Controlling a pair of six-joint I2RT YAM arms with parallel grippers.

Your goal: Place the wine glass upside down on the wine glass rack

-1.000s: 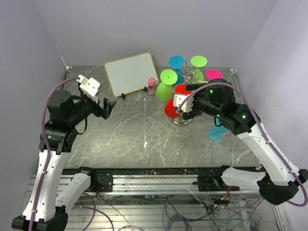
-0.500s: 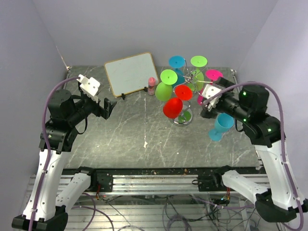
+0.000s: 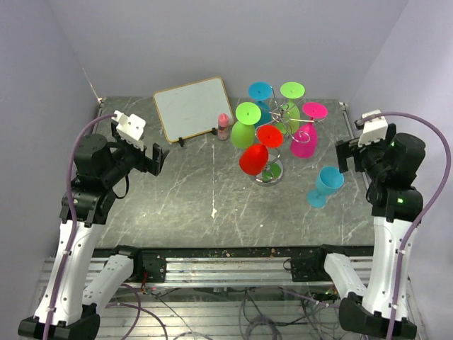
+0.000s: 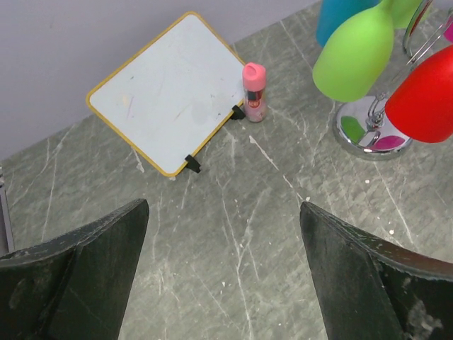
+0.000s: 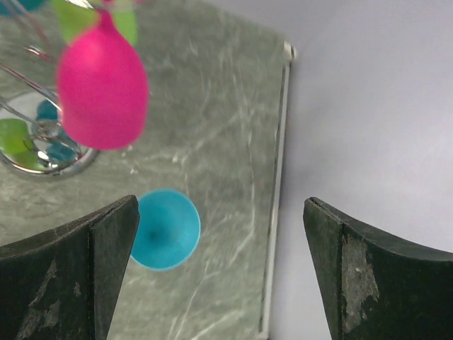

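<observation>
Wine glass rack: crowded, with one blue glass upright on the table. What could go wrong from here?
1. The blue plastic wine glass stands near the right edge of the grey marbled table, close to the open right gripper. A glancing approach could tip it or push it off.
2. The silver wire wine glass rack is crowded. The hanging pink plastic glass faces that side and could get knocked as the blue one goes in.

I've got the silver wire rack [image 3: 272, 176] on its round shiny base, mid dark marble table [image 3: 191, 205], w/ coloured plastic glasses [image 3: 253, 159] hung upside down. Teal wine glass [image 3: 324, 186] stands upright just right of it, near my right claw [image 3: 345, 156], not touching.
</observation>
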